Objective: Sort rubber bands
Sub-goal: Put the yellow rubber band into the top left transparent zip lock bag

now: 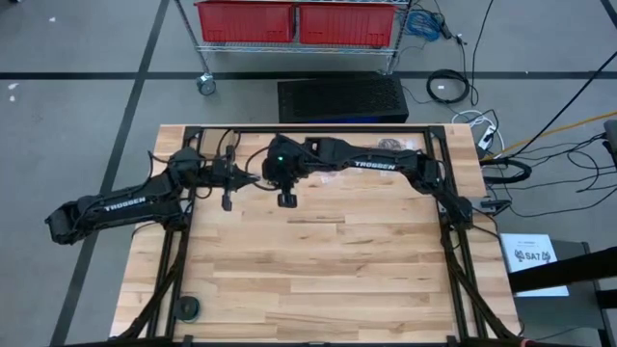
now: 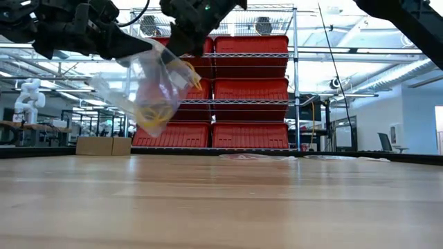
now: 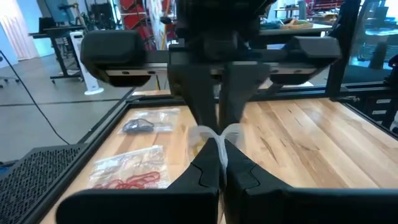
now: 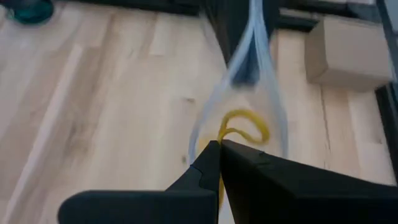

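Note:
A clear plastic bag (image 2: 142, 86) hangs in the air over the table's far left part, with tan-yellow rubber bands (image 2: 158, 112) gathered at its bottom. My left gripper (image 3: 221, 155) is shut on the bag and points level toward the table's right. My right gripper (image 4: 219, 146) slants down at the bag's open mouth and is shut on one yellow rubber band (image 4: 249, 127). In the high view the two grippers, left (image 1: 255, 180) and right (image 1: 286, 200), stand close together. My left gripper pinches the bag's top edge (image 3: 214, 134) between its two fingers, coming level from the table's left. The bag hangs slack below the fingers, clear of the table. My right gripper pinches the yellow band's near end (image 4: 221, 138) between its fingertips, slanting down from the right. The band's loop (image 2: 194, 77) sticks out past the fingers at the bag's mouth, lifted clear of the table.
Two more clear bags lie on the far part of the table, one with dark bands (image 3: 144, 125), one with red and tan bands (image 3: 132, 172). A dark round roll (image 1: 186, 307) sits near the front left corner. The wooden table's (image 1: 337, 280) near half is open.

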Motion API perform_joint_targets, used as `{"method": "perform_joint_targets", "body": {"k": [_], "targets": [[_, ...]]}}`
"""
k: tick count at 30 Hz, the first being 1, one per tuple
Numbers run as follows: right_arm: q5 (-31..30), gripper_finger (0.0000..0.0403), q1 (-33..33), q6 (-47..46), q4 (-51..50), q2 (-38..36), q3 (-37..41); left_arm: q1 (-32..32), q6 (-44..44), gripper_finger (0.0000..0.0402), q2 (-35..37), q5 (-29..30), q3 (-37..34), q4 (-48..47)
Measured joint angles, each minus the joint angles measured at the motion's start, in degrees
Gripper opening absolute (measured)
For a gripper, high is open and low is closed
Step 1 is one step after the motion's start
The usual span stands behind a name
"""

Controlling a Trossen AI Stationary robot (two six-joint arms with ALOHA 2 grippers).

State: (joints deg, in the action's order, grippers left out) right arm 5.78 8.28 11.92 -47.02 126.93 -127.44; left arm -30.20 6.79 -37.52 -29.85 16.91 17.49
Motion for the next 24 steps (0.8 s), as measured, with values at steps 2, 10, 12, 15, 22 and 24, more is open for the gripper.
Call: {"method": "perform_joint_targets", "body": {"k": [2, 10, 12, 15, 22, 24], "targets": [[1.1, 0.0, -0.1, -0.2, 0.7, 0.6, -0.1, 0.0, 0.0, 0.0, 0.0, 0.0, 0.0, 0.0], [5.2, 0.001, -0.1, -3.0, 0.1, 1.4, 0.0, 0.0, 0.1, 0.0, -1.7, 0.0, 0.0, 0.2], [5.2, 0.0025, -0.1, -3.3, 0.3, 1.4, 0.0, 0.1, 0.1, 0.0, -2.9, 0.0, 0.0, 0.8], [4.9, 0.0059, -0.1, -3.6, 0.2, 1.4, 0.0, 0.4, 0.1, 0.0, -4.8, 0.0, 0.0, 1.8], [5.1, 0.0142, 0.2, -6.7, -1.4, 1.4, -0.3, 2.5, 1.0, 0.0, -9.5, 0.1, 1.8, 1.6], [5.1, 0.0157, 0.7, -7.0, -3.5, 1.4, -1.1, 3.3, 1.1, 0.0, -10.8, 0.1, 2.2, 1.7]]}}
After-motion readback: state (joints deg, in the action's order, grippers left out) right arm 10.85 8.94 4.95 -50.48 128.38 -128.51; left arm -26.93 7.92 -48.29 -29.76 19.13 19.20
